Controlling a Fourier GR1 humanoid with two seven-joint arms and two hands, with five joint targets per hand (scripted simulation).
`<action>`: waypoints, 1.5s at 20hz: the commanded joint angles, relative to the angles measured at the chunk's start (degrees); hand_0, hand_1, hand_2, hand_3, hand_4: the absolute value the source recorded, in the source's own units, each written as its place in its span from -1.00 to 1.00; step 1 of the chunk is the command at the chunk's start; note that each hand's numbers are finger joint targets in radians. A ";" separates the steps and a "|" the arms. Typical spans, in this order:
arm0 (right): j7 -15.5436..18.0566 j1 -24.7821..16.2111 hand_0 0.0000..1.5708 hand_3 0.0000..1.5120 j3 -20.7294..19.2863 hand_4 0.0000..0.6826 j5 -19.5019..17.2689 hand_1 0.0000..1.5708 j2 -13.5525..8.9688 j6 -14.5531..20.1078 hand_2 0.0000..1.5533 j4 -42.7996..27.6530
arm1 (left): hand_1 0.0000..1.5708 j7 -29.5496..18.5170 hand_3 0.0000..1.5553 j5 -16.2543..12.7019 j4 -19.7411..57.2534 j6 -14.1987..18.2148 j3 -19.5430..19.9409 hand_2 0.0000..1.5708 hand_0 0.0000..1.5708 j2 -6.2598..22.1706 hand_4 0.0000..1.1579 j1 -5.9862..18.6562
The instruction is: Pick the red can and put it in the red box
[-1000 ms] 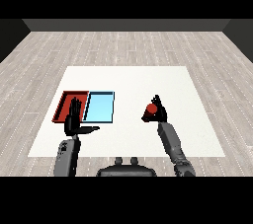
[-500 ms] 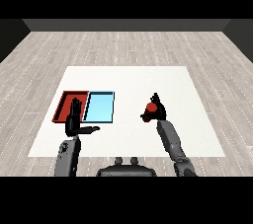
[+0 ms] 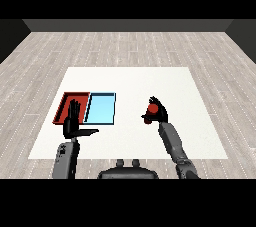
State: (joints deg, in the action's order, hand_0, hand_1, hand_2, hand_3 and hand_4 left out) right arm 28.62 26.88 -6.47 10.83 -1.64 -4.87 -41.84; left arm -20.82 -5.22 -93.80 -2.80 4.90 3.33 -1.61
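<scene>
The red can [image 3: 153, 107] is held over the white table at centre right, with my right hand [image 3: 159, 114] curled round it; only its red top and a bit of its lower edge show past the fingers. The red tray [image 3: 66, 103] lies at the left of the table, touching the light blue tray [image 3: 101, 108] on its right side. My left hand [image 3: 73, 121] stands upright in front of the red tray, fingers straight and thumb stuck out to the right, holding nothing.
The white table [image 3: 130, 83] stretches wide behind the trays and the can. Grey wooden floor surrounds it. A stretch of bare table lies between the blue tray and my right hand.
My right hand has closed its fingers further round the red can. The left hand has stayed where it was.
</scene>
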 commanded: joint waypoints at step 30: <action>-9.94 -6.33 0.81 0.87 8.72 0.90 -4.50 0.81 1.61 11.43 0.85 -28.67 | -1.00 2.78 -1.00 5.47 7.98 5.00 -12.71 -1.00 -1.00 -3.31 -1.00 8.21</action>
State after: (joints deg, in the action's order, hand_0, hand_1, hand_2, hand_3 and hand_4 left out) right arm 20.82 20.93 1.37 6.43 -0.52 5.28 -66.92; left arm -16.88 -0.27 -90.10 0.32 -4.89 0.38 3.39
